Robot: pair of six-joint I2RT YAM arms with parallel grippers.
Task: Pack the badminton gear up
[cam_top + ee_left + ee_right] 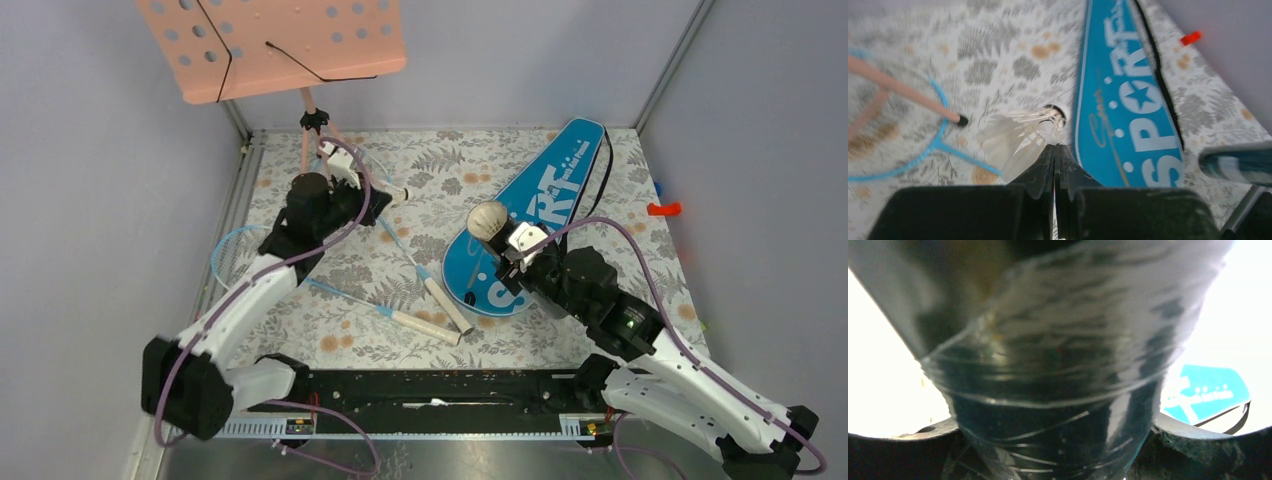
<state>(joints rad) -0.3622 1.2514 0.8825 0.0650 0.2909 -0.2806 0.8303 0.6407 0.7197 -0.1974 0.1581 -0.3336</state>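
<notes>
My left gripper (372, 190) (1055, 146) is shut, its tips pinching the feather skirt of a white shuttlecock (399, 193) (1020, 134) over the back middle of the table. My right gripper (515, 250) (1058, 440) clasps the dark tube (489, 221) (1048, 370), held tilted over the blue SPORT bag (545, 190) (1128, 105) with its open end toward the left arm. The tube also shows at the right edge of the left wrist view (1238, 162). Two light-blue rackets lie in a V on the table, cream handles (447, 305) near the bag, one head (232, 256) at the left.
The pink perforated music stand (270, 45) rises at the back left, its tripod leg (903, 92) over a racket head (935, 145). A small red-orange piece (663, 209) (1191, 37) sits by the right wall. A black rail (440, 390) runs along the near edge.
</notes>
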